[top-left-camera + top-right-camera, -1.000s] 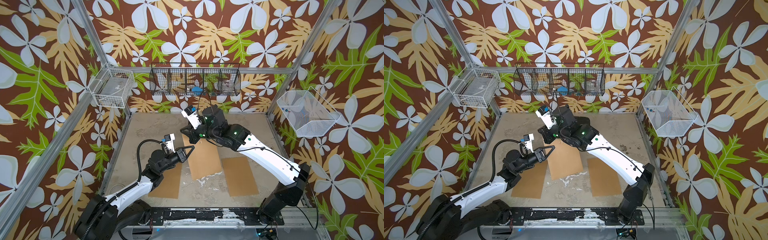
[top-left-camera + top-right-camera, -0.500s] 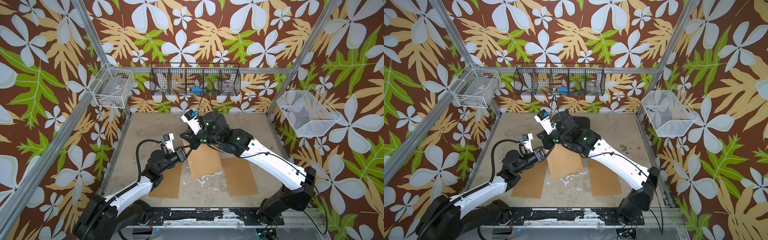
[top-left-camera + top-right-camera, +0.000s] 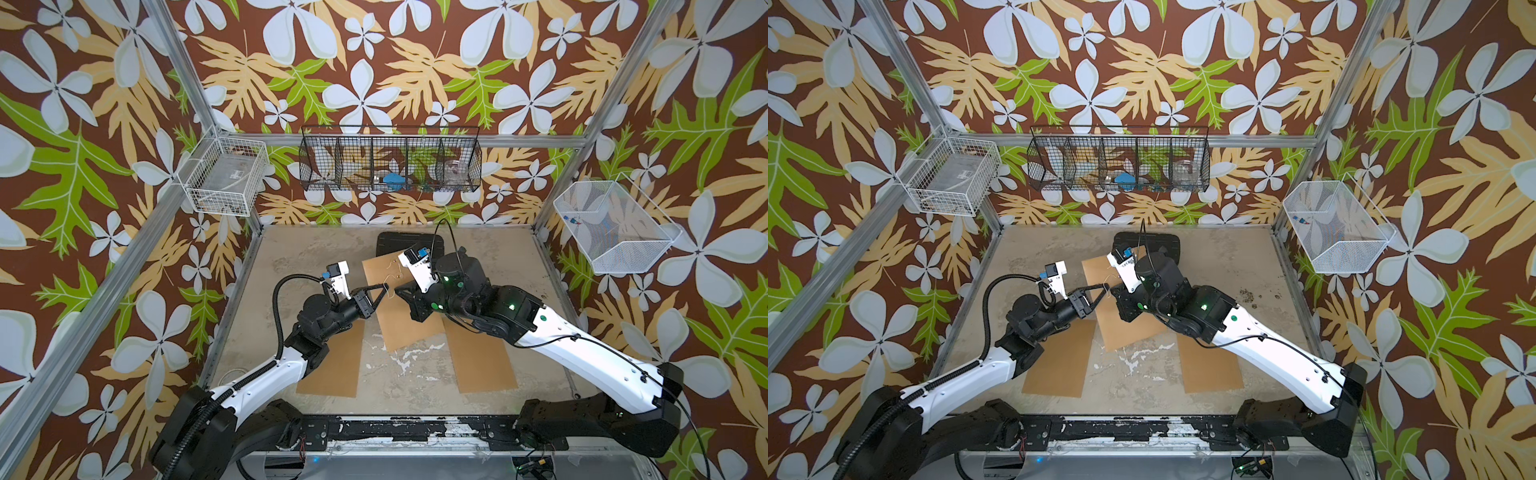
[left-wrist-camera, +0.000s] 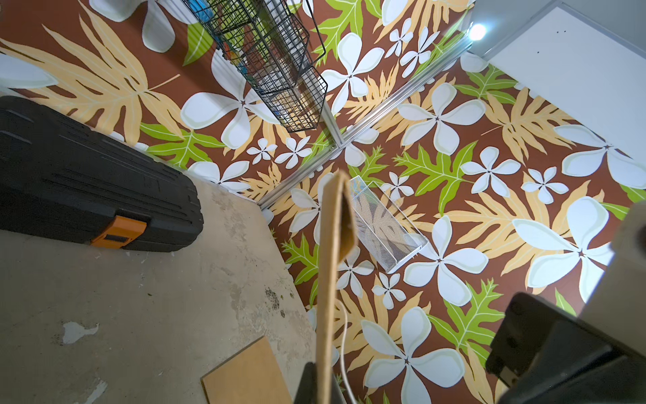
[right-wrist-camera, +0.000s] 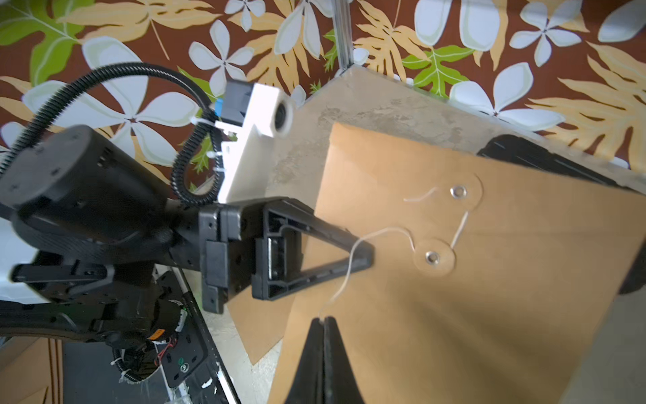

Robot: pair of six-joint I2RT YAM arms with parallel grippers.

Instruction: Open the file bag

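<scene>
**Two-arm unwinding of a string-tie file bag**

Left of centre in both top views, the left gripper [image 3: 379, 289] has its fingers clamped on the left edge of the brown kraft-paper file bag [image 3: 409, 320]. That side of the bag is lifted clear of the beige table [image 3: 498, 257]. The hold probably steadies the bag and turns its flap face toward the other arm.

At bottom centre of the right wrist view, the right gripper [image 5: 323, 320] is pinched shut on the end of the thin white string [image 5: 384, 231]. The string curls around the lower round paper button [image 5: 433, 257] and runs up to the upper round paper button [image 5: 458, 191]. The closure therefore looks only partly unwound. Drawing the string away and circling the buttons would likely free the flap.

The string crosses the left gripper's fingertip [image 5: 363, 250], so it could snag there.

Surroundings in a top view, from left to right:
- a white wire basket [image 3: 224, 176] at upper left
- a flat brown sheet [image 3: 332, 361] on the table
- a black wire rack [image 3: 390, 160] at upper centre
- a black plastic tool case [image 3: 409, 243] just behind the bag
- a second flat brown sheet [image 3: 482, 361]
- a white mesh bin [image 3: 611, 226] at the right

All of these lie apart from the string.
</scene>
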